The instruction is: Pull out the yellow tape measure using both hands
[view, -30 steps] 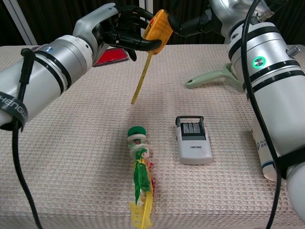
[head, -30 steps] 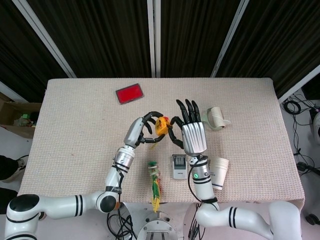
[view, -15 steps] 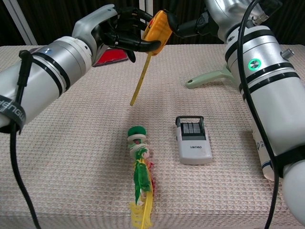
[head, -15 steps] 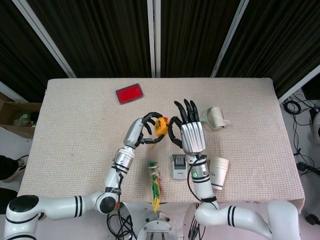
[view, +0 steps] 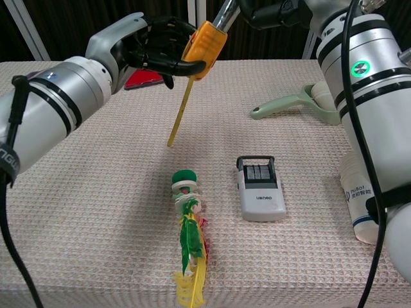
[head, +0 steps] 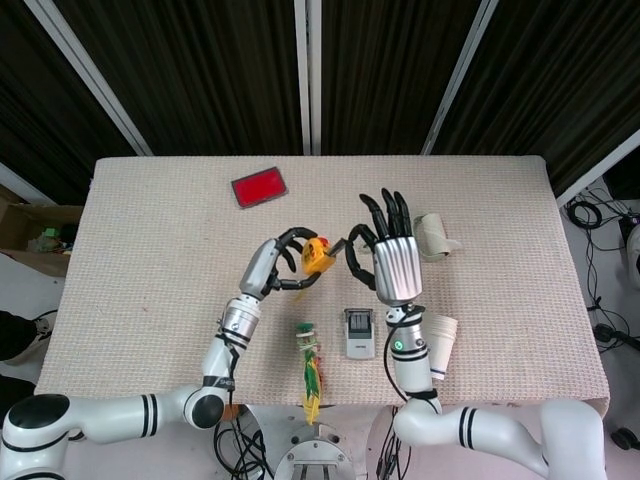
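Note:
My left hand (head: 266, 266) grips the yellow tape measure case (head: 316, 254) above the middle of the table; the chest view shows the same hand (view: 142, 46) wrapped around the case (view: 204, 42). A short silver blade (view: 224, 15) runs up and right from the case to my right hand (view: 277, 11). That right hand (head: 396, 264) pinches the blade's end between its thumb and a finger, with its other fingers spread upward. A thin yellow strap (view: 180, 110) hangs down from the case.
Below the hands lie a white stamp-like device (view: 259, 188) and a green and yellow feathered toy (view: 187, 221). A pale green lint roller (view: 302, 101) and a paper cup (head: 440, 345) sit to the right. A red card (head: 259, 188) lies far left.
The hands have drawn apart: the left with the case went slightly left, the right went right. A short length of silver blade now shows between them.

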`<control>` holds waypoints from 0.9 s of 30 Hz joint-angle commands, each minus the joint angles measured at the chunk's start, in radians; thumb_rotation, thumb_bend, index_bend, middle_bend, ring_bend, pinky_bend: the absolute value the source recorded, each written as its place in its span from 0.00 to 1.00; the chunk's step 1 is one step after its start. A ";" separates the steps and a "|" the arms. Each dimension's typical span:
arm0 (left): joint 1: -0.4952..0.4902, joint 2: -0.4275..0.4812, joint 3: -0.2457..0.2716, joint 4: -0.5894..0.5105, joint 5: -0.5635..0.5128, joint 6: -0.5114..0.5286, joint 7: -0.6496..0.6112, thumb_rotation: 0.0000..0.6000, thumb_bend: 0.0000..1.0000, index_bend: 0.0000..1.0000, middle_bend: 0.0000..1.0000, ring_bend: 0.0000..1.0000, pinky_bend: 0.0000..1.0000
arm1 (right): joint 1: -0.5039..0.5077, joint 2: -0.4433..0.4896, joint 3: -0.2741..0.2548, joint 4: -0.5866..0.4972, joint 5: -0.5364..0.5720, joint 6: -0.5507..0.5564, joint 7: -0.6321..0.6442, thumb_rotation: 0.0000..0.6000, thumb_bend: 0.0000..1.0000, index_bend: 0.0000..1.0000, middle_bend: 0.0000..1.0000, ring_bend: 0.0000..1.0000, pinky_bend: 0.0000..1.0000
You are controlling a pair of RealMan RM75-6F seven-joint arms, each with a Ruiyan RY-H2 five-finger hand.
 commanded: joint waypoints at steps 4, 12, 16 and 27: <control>0.056 0.053 0.059 0.041 0.037 -0.032 -0.095 1.00 0.34 0.62 0.58 0.49 0.59 | -0.021 0.066 0.035 -0.064 -0.019 0.048 -0.004 1.00 0.58 0.68 0.19 0.00 0.00; 0.138 0.132 0.152 0.159 0.179 -0.036 -0.328 1.00 0.35 0.62 0.58 0.49 0.59 | -0.085 0.188 0.084 -0.156 -0.024 0.128 0.025 1.00 0.59 0.70 0.21 0.00 0.00; 0.173 0.159 0.221 0.260 0.283 -0.005 -0.440 1.00 0.36 0.63 0.59 0.50 0.60 | -0.124 0.237 0.094 -0.186 -0.011 0.158 0.070 1.00 0.58 0.71 0.21 0.00 0.00; 0.225 0.209 0.268 0.382 0.353 0.040 -0.669 1.00 0.36 0.64 0.60 0.50 0.60 | -0.185 0.299 0.109 -0.197 0.020 0.208 0.219 1.00 0.59 0.72 0.22 0.00 0.00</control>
